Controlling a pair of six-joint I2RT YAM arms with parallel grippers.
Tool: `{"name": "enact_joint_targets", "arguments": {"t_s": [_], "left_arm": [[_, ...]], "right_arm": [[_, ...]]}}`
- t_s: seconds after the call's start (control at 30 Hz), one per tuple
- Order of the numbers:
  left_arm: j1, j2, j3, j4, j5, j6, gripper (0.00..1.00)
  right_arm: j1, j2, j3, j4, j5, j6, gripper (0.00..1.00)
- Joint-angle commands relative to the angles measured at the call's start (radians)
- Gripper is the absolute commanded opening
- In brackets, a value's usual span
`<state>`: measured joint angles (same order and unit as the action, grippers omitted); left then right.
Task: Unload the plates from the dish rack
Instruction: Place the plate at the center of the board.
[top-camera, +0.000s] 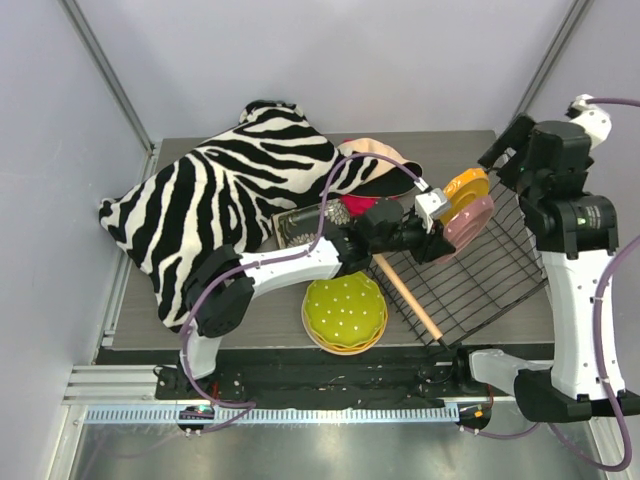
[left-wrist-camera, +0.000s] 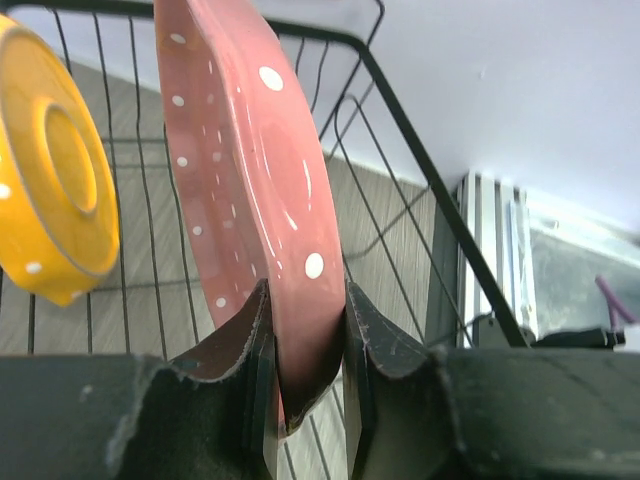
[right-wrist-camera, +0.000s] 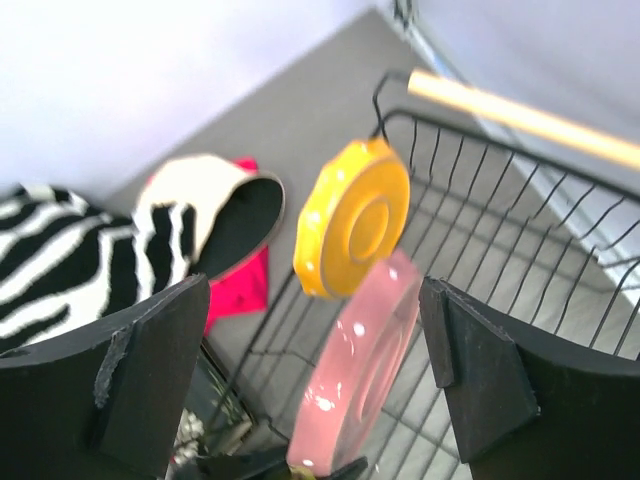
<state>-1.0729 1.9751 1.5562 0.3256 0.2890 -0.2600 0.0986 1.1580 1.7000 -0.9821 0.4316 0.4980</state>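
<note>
The black wire dish rack (top-camera: 490, 275) stands at the right of the table. A pink-cream round plate (top-camera: 470, 222) and an orange dotted plate (top-camera: 466, 187) stand on edge in it. My left gripper (top-camera: 438, 238) reaches into the rack and is shut on the pink plate's lower rim, as the left wrist view shows with the gripper (left-wrist-camera: 308, 370) on the plate (left-wrist-camera: 250, 180). The orange plate (left-wrist-camera: 50, 190) stands just behind it. My right gripper (top-camera: 503, 152) hangs open above the rack, over both plates (right-wrist-camera: 360, 370). A yellow-green plate (top-camera: 345, 310) lies on the table.
A zebra-striped pillow (top-camera: 215, 195) covers the left of the table. A peach hat (top-camera: 375, 160) and a red cloth (top-camera: 358, 205) lie behind the rack. A dark square plate (top-camera: 305, 225) lies by the pillow. The rack's near wooden handle (top-camera: 408, 296) runs beside the yellow-green plate.
</note>
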Motion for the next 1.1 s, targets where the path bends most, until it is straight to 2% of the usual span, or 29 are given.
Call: {"name": "enact_joint_targets", "arguments": {"t_s": [0.0,0.1,0.37,0.57,0.6,0.67,0.83,0.97,1.07], "left_arm": [[-0.009,-0.188,0.042,0.098,0.03,0.115,0.0],[-0.01,-0.258,0.041,0.038,0.01,0.2,0.0],[-0.01,-0.545,0.028,-0.144,-0.083,0.39,0.0],[-0.01,-0.775,-0.142,-0.359,-0.28,0.465,0.0],[-0.01,-0.803,-0.165,-0.394,-0.348,0.475,0.0],[-0.01,-0.85,-0.179,-0.518,-0.456,0.484,0.0],[-0.012,-0.99,-0.249,-0.715,-0.586,0.458,0.0],[-0.01,-1.003,-0.252,-0.908,-0.643,0.397,0.0],[-0.013,-0.98,-0.258,-0.982,-0.619,0.351,0.0]], "right_arm": [[-0.055,0.012,0.102,-0.023,0.003,-0.045,0.95],[-0.123,0.017,0.095,-0.021,-0.074,-0.044,0.96],[-0.163,0.002,0.013,0.034,-0.142,-0.035,0.96],[-0.166,-0.023,-0.075,0.091,-0.179,-0.018,0.96],[-0.166,-0.024,-0.103,0.1,-0.182,-0.016,0.95],[-0.168,-0.029,-0.129,0.118,-0.203,-0.006,0.96],[-0.168,-0.026,-0.18,0.151,-0.238,0.007,0.95],[-0.168,-0.029,-0.218,0.172,-0.264,0.02,0.95],[-0.168,-0.026,-0.23,0.181,-0.278,0.025,0.95]]}}
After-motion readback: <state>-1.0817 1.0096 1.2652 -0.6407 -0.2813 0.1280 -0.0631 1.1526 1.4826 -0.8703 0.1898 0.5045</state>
